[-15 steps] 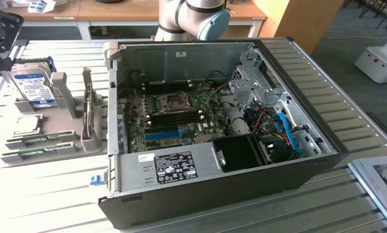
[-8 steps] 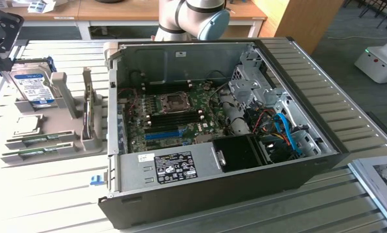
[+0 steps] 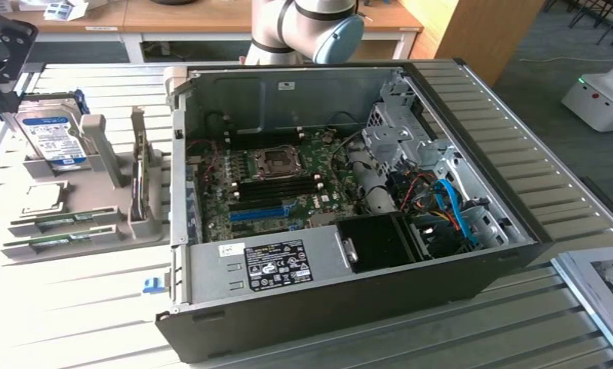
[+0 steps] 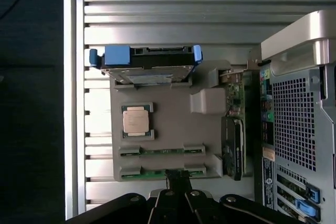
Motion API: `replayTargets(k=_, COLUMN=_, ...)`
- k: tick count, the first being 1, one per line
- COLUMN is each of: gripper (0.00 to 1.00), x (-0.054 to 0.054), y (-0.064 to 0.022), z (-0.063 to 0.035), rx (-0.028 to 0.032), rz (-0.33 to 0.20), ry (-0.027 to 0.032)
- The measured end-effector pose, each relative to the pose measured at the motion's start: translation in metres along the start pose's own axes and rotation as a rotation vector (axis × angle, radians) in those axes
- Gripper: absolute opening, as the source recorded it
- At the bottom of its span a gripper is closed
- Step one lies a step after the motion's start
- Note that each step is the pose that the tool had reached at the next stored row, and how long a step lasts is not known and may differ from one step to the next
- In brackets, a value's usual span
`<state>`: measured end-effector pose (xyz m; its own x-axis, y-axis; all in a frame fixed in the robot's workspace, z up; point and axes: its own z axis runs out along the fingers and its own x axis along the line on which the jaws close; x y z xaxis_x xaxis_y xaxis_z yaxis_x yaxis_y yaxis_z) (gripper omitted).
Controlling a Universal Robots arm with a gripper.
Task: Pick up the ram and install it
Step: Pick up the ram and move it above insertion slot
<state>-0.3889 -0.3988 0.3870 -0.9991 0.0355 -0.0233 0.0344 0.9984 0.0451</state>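
End effector fully closed

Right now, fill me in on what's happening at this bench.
A robot arm's gripper, shut and empty, hangs above the grey parts tray beside the open computer case. Both ram sticks lie in their tray slots, with the gripper nearest the one at the tray's edge. Nothing has been picked up.

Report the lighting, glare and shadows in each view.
Wrist view: glare washes out the table slats beside the tray, the floor beyond is nearly black, and the gripper is a dark silhouette in front of one ram stick. Exterior view: uneven light, with glare on the table slats at the left and shade inside the computer case around the black fan shroud.
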Motion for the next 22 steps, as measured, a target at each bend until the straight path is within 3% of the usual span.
replayTargets(k=22, gripper=0.1, x=0.0, y=0.0, z=0.0001, rx=-0.0061, rz=-0.262, ry=0.0118)
